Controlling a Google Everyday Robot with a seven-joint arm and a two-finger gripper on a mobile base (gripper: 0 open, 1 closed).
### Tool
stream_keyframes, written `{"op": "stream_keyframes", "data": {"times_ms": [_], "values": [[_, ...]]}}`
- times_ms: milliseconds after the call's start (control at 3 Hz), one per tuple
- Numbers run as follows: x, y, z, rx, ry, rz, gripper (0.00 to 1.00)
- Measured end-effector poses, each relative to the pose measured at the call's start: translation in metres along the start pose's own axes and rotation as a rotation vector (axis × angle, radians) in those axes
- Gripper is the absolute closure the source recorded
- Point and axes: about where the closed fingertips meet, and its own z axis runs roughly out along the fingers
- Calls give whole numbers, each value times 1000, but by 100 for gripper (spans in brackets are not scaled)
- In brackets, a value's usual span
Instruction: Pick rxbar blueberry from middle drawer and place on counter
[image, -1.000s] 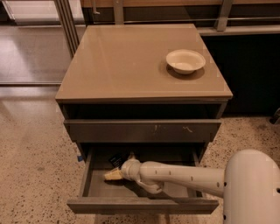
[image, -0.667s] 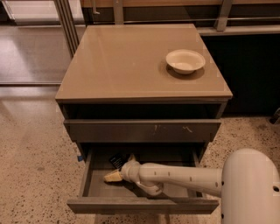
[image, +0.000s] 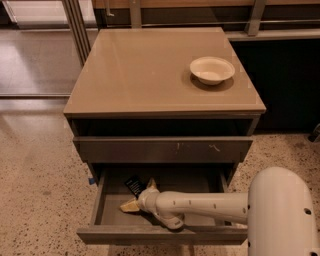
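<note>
— Speckled floor (image: 35, 165) all round and one cabinet in the middle. Where do we stand?

— Our claw (image: 140, 196) is down inside the open drawer (image: 125, 234). Its fingers (image: 129, 205) are spread wide and grip nothing. The bar (image: 133, 185) lies flat on the drawer bottom toward the back left, just beside the upper finger.

— So we're at the grasp?

— We think so. We'd turn the claw until the bar sits squarely between the fingers, press low, then close across its narrow width. A flat wrapper will likely slip if we pinch only a corner.

— What's in our way?

— Our arm (image: 205, 205) lies across the drawer from the right, and the upper front (image: 160, 149) overhangs the back. We should draw out toward ourselves before lifting.

— And the landing?

— The tabletop (image: 140, 70) holds a white bowl (image: 212, 69) near the middle of its right edge, so we'd set down well apart from it, on the left.
</note>
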Motion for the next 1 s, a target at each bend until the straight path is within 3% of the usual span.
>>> {"op": "stream_keyframes", "data": {"times_ms": [333,1000], "values": [[1,-1,0,5,1,0,17],[1,-1,0,5,1,0,64]]}}
